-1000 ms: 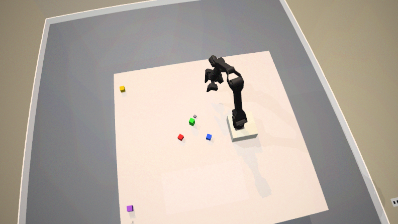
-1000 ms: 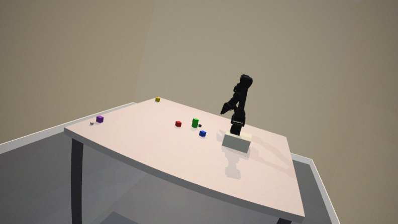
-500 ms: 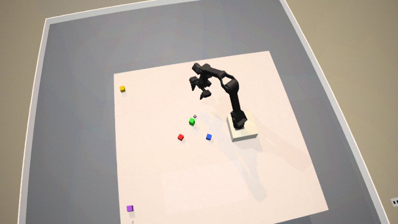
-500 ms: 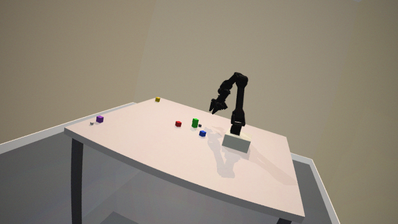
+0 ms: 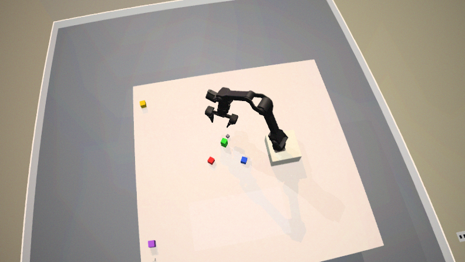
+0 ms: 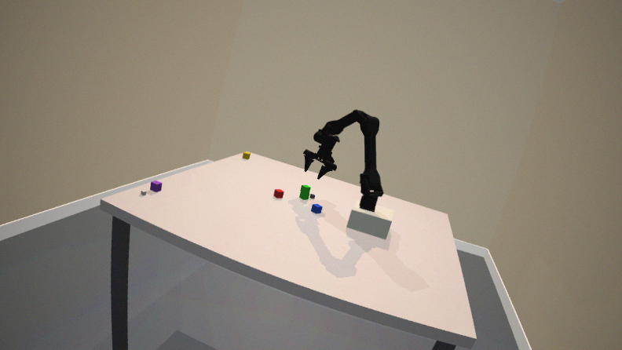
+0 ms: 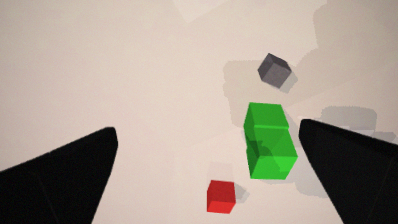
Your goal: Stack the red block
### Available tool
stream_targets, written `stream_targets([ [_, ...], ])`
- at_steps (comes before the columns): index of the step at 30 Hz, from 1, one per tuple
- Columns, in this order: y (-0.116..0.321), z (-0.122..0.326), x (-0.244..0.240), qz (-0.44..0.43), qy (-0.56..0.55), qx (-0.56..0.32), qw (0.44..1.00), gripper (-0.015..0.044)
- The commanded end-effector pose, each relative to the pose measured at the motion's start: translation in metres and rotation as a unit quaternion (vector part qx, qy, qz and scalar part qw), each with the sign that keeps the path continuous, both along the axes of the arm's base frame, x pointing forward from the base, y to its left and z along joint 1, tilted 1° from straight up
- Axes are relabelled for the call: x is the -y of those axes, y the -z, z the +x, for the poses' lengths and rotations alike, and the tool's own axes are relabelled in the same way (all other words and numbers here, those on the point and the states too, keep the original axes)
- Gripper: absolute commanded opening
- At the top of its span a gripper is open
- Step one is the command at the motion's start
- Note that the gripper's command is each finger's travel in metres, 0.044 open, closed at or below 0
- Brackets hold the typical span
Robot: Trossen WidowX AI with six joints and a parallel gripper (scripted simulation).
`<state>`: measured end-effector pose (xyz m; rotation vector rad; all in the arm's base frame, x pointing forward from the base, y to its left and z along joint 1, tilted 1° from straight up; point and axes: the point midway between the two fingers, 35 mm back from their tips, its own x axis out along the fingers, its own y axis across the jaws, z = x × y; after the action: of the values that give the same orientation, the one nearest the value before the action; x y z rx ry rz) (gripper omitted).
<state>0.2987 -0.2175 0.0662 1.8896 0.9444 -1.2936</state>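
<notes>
The red block (image 5: 211, 160) (image 6: 278, 194) (image 7: 221, 196) lies on the table, a short way from the green tower. The green tower (image 5: 223, 142) (image 6: 305, 191) (image 7: 270, 142) stands upright, two green blocks high, with nothing on top. My gripper (image 5: 219, 124) (image 6: 312, 175) (image 7: 209, 132) is open and empty, high above the table. In the wrist view the tower shows just inside the right finger, and the red block shows between the fingers, low in the picture.
A small dark grey cube (image 5: 227, 135) (image 6: 312, 196) (image 7: 274, 71) lies close beside the tower. A blue block (image 5: 243, 160) (image 6: 316, 208) lies between the tower and the arm's base (image 5: 286, 158) (image 6: 368, 224). A yellow block (image 5: 142, 104) (image 6: 246, 154) and a purple block (image 5: 151, 243) (image 6: 155, 186) lie far off.
</notes>
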Motion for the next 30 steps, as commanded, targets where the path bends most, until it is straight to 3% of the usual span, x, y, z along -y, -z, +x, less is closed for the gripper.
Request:
stream_targets([
  [1, 0.000, 0.019, -0.021, -0.030, -0.089, -0.003, 0.996, 0.0440],
  [12, 0.002, 0.064, -0.089, -0.108, -0.342, -0.012, 0.933, 0.0440],
  [24, -0.001, 0.097, -0.176, -0.176, -0.589, -0.017, 0.789, 0.0440],
  [30, -0.002, 0.100, -0.188, -0.183, -0.616, -0.017, 0.766, 0.0440],
])
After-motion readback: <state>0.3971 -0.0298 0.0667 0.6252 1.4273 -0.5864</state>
